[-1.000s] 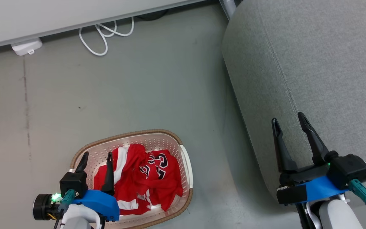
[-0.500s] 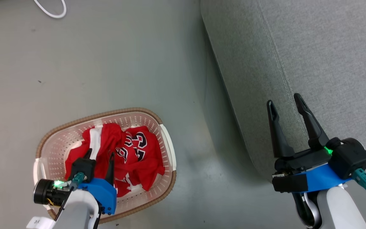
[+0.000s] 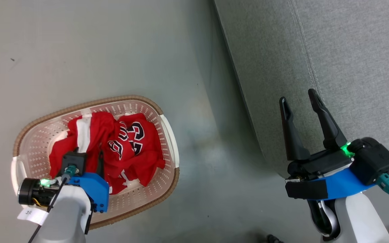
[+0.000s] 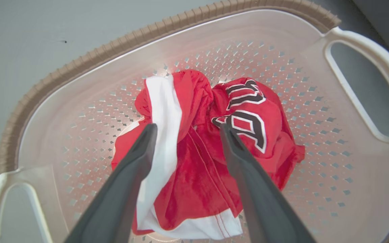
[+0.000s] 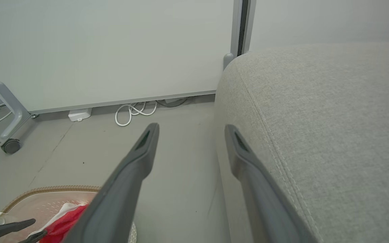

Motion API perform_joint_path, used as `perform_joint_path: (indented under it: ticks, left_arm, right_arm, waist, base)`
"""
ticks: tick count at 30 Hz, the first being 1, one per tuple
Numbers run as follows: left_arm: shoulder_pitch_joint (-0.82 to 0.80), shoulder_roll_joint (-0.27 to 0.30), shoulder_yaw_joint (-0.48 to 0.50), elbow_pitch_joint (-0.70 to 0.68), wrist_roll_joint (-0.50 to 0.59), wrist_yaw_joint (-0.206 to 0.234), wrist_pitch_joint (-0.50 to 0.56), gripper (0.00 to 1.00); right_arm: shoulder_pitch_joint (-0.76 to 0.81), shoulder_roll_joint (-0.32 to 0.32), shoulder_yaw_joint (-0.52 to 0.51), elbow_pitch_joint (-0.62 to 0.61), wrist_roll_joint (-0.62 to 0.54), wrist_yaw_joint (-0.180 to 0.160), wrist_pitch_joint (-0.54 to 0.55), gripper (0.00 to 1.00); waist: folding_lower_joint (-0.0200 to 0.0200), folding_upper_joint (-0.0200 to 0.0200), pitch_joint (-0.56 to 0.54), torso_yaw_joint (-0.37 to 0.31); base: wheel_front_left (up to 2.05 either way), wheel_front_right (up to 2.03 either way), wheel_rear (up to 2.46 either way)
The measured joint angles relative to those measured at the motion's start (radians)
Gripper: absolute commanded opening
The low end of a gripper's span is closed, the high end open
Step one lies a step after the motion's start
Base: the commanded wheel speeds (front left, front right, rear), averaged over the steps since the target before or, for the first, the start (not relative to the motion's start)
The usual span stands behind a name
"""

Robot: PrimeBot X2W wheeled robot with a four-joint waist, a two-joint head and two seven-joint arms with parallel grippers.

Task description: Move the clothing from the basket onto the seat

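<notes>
Red clothing (image 3: 137, 153), white-striped, black-and-white lettering; cream perforated basket (image 3: 39, 135), brown woven rim (image 3: 120, 98); plain grey seat (image 3: 349, 50); pale grey-green floor (image 3: 113, 50).

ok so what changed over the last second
The left gripper has dropped lower into the basket, and its open fingers are now poised over the red clothing without closing on it. The head camera moved too, so the whole head view has shifted. Unchanged: the clothing lies heaped in the basket, and the right gripper hangs open over the edge of the seat, holding nothing.
</notes>
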Motion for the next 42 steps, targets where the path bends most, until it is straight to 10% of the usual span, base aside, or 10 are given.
perform_joint_path:
  ticks: [37, 39, 40, 42]
  left_arm:
    - [-0.117, 0.09, -0.014, 0.134, -0.047, 0.066, 0.005, 1.0]
    - [-0.117, 0.089, -0.016, 0.136, -0.047, 0.07, 0.005, 0.78]
    - [-0.117, 0.088, -0.018, 0.138, -0.048, 0.07, 0.005, 0.47]
    - [-0.117, 0.086, -0.021, 0.141, -0.05, 0.07, 0.004, 0.21]
  right_arm:
    - [-0.021, 0.0, 0.064, -0.08, 0.07, 0.0, 0.0, 1.0]
    - [-0.021, 0.0, 0.064, -0.08, 0.068, 0.0, 0.0, 1.0]
    - [-0.021, 0.0, 0.064, -0.08, 0.067, 0.0, 0.0, 1.0]
    - [-0.021, 0.0, 0.063, -0.08, 0.067, 0.0, 0.0, 1.0]
  waist:
    - [0.0, 0.0, 0.132, -0.095]
    - [0.0, 0.0, 0.131, -0.093]
    - [0.0, 0.0, 0.13, -0.092]
    - [-0.0001, 0.0, 0.13, -0.091]
  base:
    - [0.0, 0.0, 0.0]
    - [0.0, 0.0, 0.0]
    - [0.0, 0.0, 0.0]
    - [0.0, 0.0, 0.0]
